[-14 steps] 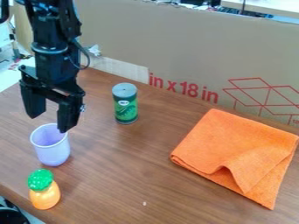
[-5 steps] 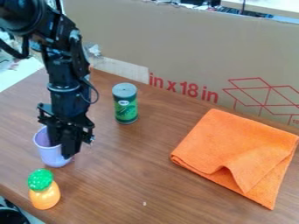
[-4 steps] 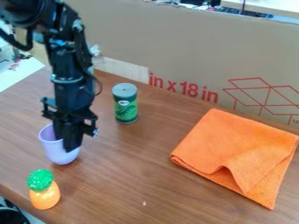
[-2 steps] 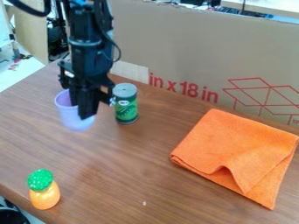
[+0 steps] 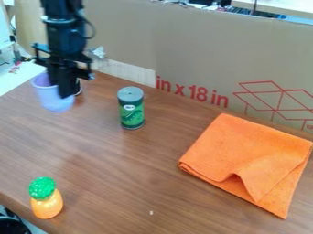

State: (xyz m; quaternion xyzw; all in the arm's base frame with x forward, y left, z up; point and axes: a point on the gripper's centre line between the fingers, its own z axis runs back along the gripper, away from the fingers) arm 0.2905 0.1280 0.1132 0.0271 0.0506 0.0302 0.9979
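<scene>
At far left, the black two-finger gripper (image 5: 63, 87) pinches the pale purple plastic cup (image 5: 51, 97) between its jaws.

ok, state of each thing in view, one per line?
Hand: closed on the cup's wall.
Purple cup: gripped, mouth up; table contact unclear.
Green can: standing, grey top up.
Toy pineapple: on the table, near its edge.
Orange cloth: folded, laid out, one part rumpled.
Cardboard: upright behind the table.
</scene>
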